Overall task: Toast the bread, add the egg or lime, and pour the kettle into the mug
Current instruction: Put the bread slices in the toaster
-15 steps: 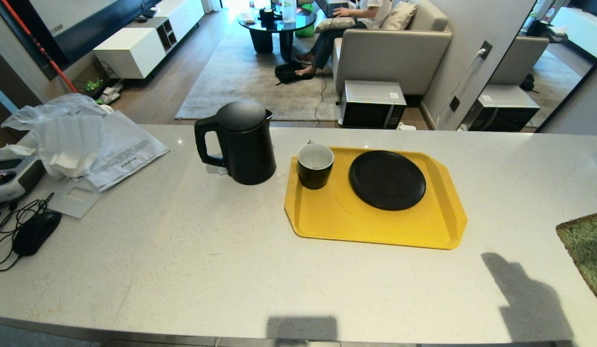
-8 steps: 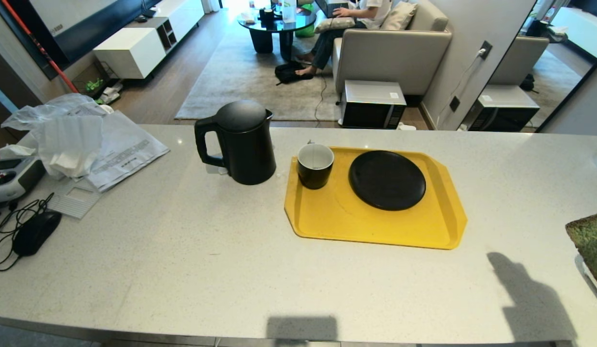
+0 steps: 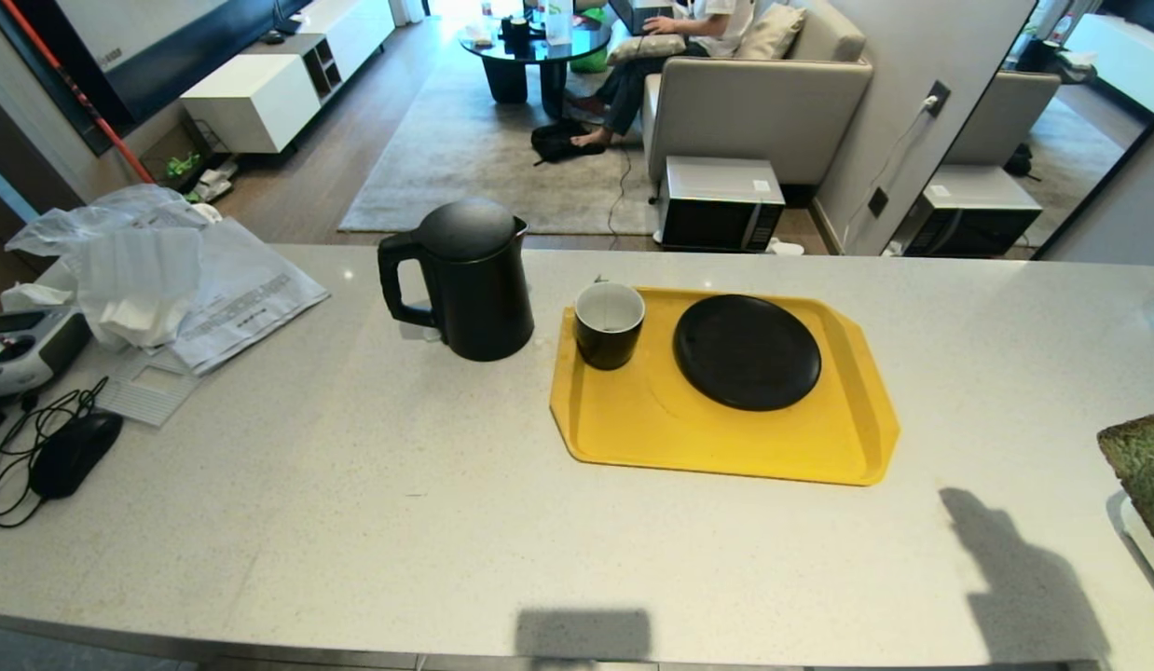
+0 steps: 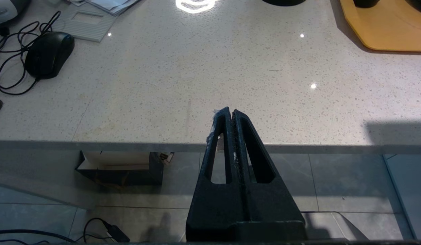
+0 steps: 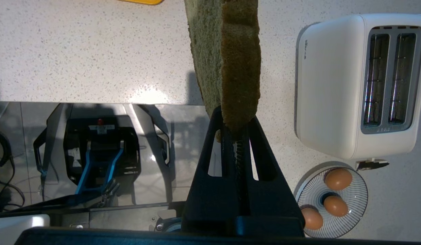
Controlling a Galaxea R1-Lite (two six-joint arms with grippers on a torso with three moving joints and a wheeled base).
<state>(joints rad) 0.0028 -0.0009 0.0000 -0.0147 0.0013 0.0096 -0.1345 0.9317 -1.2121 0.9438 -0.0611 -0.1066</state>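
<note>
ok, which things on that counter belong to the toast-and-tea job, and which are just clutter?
Job:
- bread, held in the right gripper
- toaster
- eggs in the striped bowl
- kettle
- mug and black plate on the yellow tray

Clutter:
- mouse and its cable
- plastic bags
- grey device

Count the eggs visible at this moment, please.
3, all in the striped bowl beside the white toaster in the right wrist view: one egg nearest the toaster, one mid-bowl, one partly cut off by the tool; more may be hidden.
</note>
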